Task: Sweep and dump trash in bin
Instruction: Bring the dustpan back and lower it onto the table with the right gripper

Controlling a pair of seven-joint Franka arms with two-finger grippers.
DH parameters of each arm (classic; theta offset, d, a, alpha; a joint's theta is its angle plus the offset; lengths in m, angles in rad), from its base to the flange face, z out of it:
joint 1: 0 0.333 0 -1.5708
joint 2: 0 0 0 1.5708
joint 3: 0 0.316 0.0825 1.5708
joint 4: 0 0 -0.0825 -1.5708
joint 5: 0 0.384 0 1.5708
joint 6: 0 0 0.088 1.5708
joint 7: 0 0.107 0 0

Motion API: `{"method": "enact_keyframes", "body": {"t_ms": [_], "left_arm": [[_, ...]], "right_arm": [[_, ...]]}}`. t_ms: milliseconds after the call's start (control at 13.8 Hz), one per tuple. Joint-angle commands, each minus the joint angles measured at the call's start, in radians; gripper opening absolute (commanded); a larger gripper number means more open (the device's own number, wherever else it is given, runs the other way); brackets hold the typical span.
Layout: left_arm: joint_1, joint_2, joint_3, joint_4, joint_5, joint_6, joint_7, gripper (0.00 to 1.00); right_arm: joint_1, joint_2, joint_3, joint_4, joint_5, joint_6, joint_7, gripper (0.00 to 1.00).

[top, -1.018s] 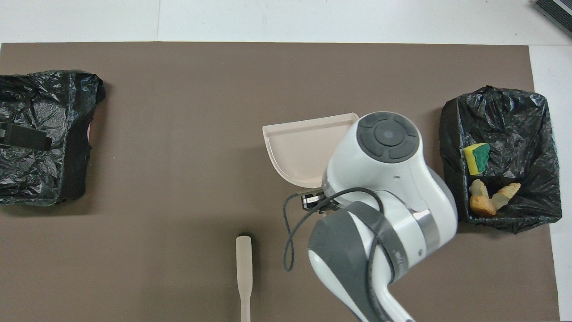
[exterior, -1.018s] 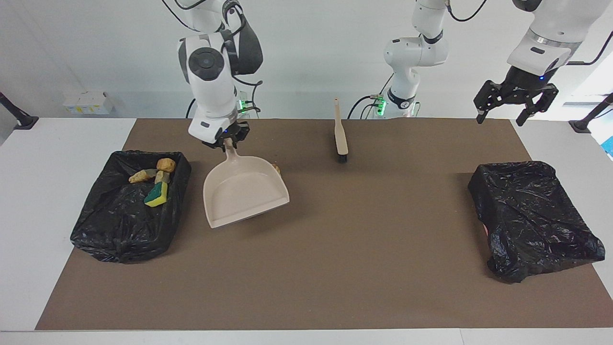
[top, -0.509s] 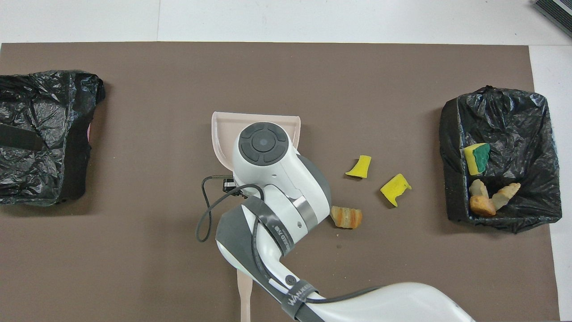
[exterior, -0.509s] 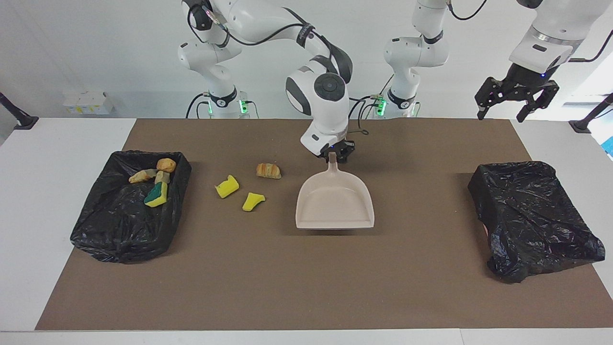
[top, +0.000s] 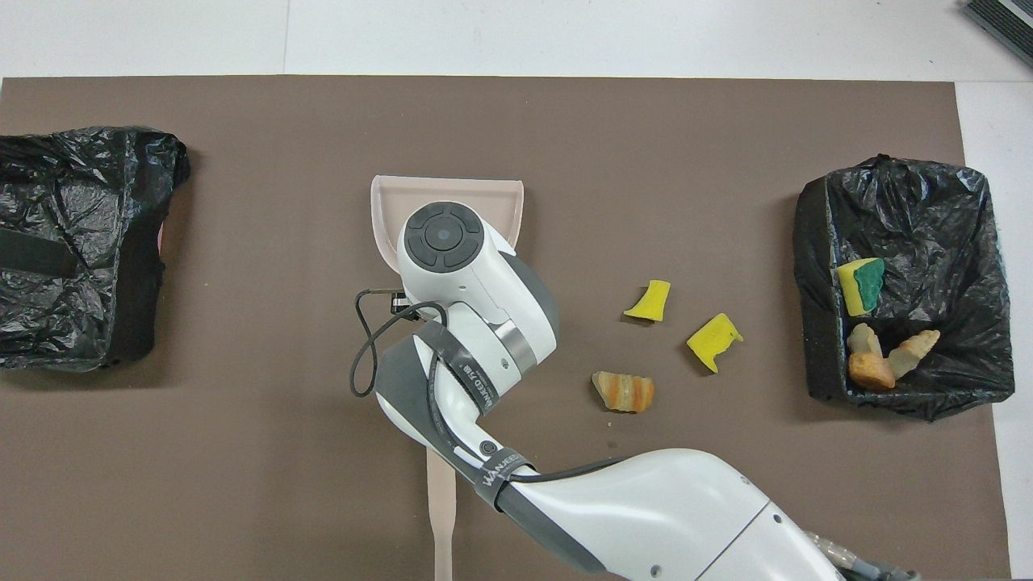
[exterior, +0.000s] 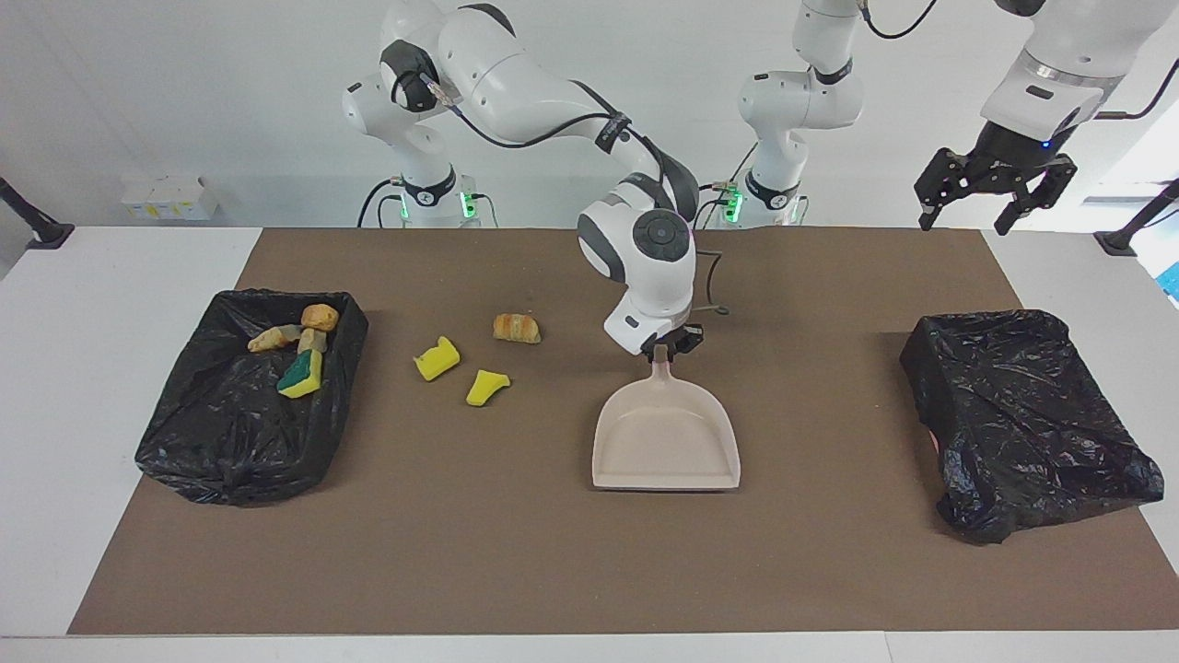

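Trash sits in two places. Four bits lie in the black plastic-lined bin at the right arm's end of the table: a yellow sponge chunk with a green side and three golden-brown bread-like pieces bunched at the end of the bin nearer the robots. Three more bits rest loose on the brown table mat between that bin and the dustpan: two yellow sponge chunks close together, and a golden-brown croissant-like piece a little nearer the robots.

A second black plastic-lined bin lies at the left arm's end of the table.

The beige plastic dustpan lies flat near the middle of the mat, its handle pointing toward the robots. The right gripper is at the tip of that handle; whether its fingers grip the handle or have let go I cannot tell.

The left gripper waits high in the air over the left arm's end of the table, its fingers spread apart and holding nothing.

A beige brush handle shows in the overhead view, partly under the right arm, nearer the robots than the dustpan.
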Motion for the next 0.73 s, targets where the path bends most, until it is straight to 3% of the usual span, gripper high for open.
{"method": "enact_keyframes", "body": {"t_ms": [0,291,654], "left_arm": [[-0.008,-0.028,-0.01,-0.023,0.001,-0.026,-0.001,1.0],[-0.007,-0.029,-0.009,-0.024,-0.001,-0.027,-0.004,1.0],[-0.004,-0.029,-0.007,-0.024,0.001,-0.03,-0.004,1.0]], "right_arm": [[-0.014,-0.015,0.006,0.024,-0.021,0.006,0.01,1.0],[-0.042,-0.109,-0.001,-0.002,-0.02,-0.056,-0.069,1.0],[-0.181,-0.222,0.0,-0.002,-0.018,-0.214,-0.347,1.0]]}}
